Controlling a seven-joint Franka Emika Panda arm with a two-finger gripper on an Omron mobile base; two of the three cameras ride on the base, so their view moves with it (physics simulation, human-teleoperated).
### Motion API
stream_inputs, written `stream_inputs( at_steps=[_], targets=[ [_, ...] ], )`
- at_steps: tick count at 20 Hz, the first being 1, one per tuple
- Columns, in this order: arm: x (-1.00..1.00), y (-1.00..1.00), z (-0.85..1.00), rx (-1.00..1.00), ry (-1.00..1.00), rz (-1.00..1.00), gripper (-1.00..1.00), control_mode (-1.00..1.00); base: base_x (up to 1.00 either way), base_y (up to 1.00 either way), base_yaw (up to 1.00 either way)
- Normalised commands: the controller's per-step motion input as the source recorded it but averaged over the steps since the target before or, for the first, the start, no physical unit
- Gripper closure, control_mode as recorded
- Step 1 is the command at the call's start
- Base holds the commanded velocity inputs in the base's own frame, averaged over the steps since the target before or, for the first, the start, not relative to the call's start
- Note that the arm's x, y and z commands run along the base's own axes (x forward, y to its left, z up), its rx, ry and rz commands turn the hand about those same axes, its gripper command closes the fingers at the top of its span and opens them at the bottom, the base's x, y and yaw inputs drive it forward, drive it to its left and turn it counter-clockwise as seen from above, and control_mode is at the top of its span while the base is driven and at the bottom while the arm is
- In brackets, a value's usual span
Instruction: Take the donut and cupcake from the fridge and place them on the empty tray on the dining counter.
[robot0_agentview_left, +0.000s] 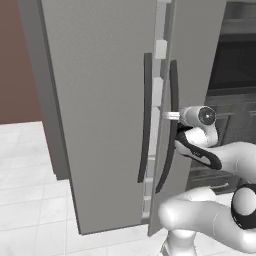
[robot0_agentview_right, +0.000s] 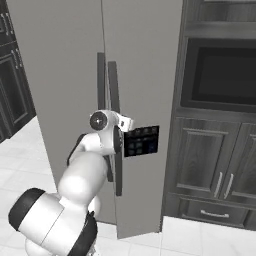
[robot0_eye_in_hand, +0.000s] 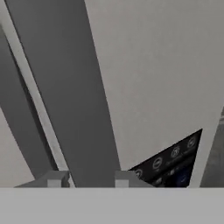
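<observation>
In the left base view, the fridge stands with its right door slightly ajar, and the gripper sits at the right door's dark handle.

In the right base view, the gripper meets that handle just left of the door's control panel.

In the hand view, both fingertips are clamped on either side of the handle.

A kitchen: tall grey fridge, dark cabinets, a built-in oven, pale tiled floor.
</observation>
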Motion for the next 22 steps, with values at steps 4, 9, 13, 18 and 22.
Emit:
stream_inputs(
  at_steps=[4, 9, 13, 18, 22],
  targets=[
    [-0.97, -0.74, 0.12, 0.06, 0.15, -0.19, 1.00, -1.00, 0.00, 0.00, 0.00],
    [-1.00, -0.82, 0.07, 0.05, 0.11, -0.20, 1.00, -1.00, 0.00, 0.00, 0.00],
    [-0.67, -0.66, 0.00, 0.01, -0.01, -0.12, 1.00, -1.00, 0.00, 0.00, 0.00],
    [-0.58, -0.18, 0.30, 0.00, -0.05, 0.00, -1.00, -1.00, 0.00, 0.00, 0.00],
    [-0.88, 0.42, 0.69, -0.08, -0.06, 0.00, -1.00, -1.00, 0.00, 0.00, 0.00]
  ],
)
